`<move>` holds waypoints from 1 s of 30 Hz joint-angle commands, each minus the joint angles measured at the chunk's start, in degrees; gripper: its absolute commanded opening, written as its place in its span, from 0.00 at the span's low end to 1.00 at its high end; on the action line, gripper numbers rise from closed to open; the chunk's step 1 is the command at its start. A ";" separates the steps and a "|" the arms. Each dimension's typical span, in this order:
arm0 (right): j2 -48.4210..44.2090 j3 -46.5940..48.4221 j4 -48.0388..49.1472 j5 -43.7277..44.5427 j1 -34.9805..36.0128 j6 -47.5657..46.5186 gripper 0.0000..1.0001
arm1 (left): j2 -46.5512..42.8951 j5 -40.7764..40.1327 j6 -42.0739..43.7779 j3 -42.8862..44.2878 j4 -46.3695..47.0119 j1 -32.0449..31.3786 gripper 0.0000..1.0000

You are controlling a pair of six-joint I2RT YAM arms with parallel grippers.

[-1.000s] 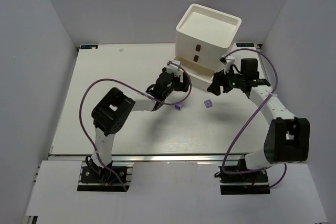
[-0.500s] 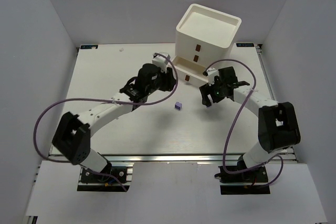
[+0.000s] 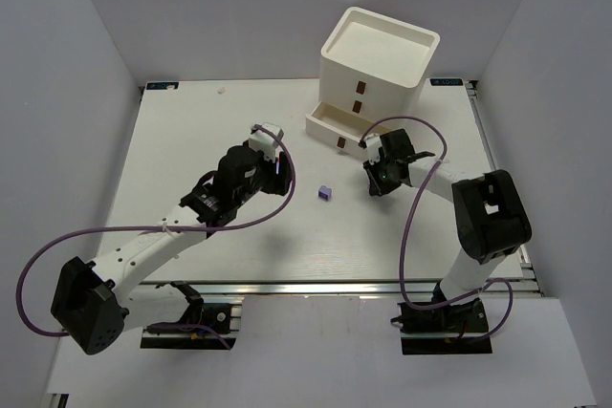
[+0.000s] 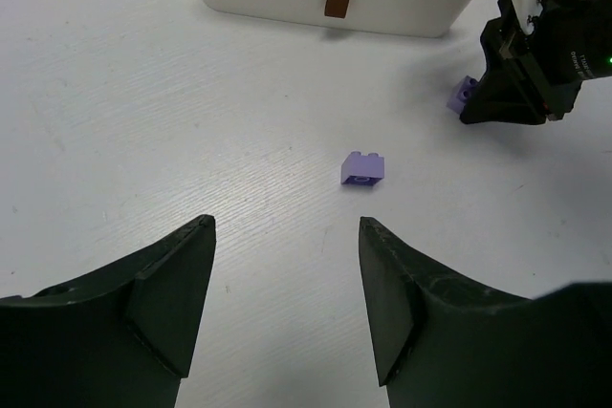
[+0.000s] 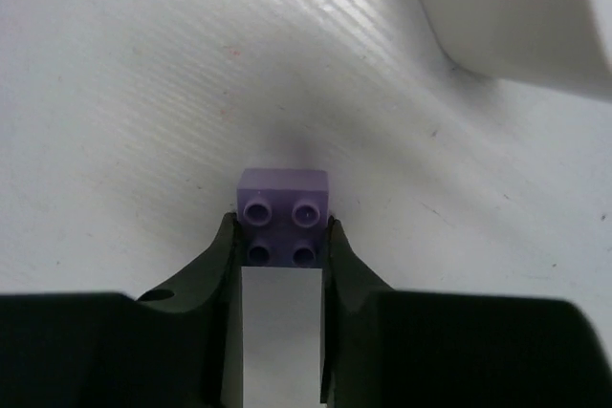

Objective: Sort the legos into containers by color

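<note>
Left gripper [image 4: 285, 236]: your fingers stand wide apart with nothing between them, well above the table [image 4: 143, 93].
Loose lego [image 4: 362, 168]: a pale purple brick lies on the table just ahead of your left fingers. It is between the two grippers and apart from both.
Right gripper [image 5: 280, 241]: your fingers are drawn in narrow, one pressed to each side of a second pale purple brick.
Held lego [image 5: 282, 188]: its studs face the wrist camera and its far half sticks out past your fingertips. It sits down by the table, and you cannot tell whether it touches the surface.
Drawer [image 3: 330, 124]: the bottom one is pulled out toward the arms, with a brown handle on its front. Your right gripper is near its right front corner.
Unit [image 3: 378, 54]: it stands at the far side of the table, with its two upper drawers pushed in.
</note>
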 commanded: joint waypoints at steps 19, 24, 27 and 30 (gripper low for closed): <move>-3.26 23.96 -3.80 1.69 1.50 -0.51 0.00 | 0.14 19.98 4.44 -2.54 4.34 0.09 0.83; 5.27 32.74 -4.32 9.79 1.33 4.85 0.00 | 1.80 20.61 2.42 -3.51 6.45 0.09 0.89; 8.09 35.04 -4.50 11.28 1.15 5.38 0.00 | 4.69 19.47 -1.09 -3.78 9.09 0.09 0.92; 9.58 35.75 -3.89 12.34 1.06 5.38 0.10 | 8.56 19.02 -4.17 -1.94 8.57 -0.97 0.94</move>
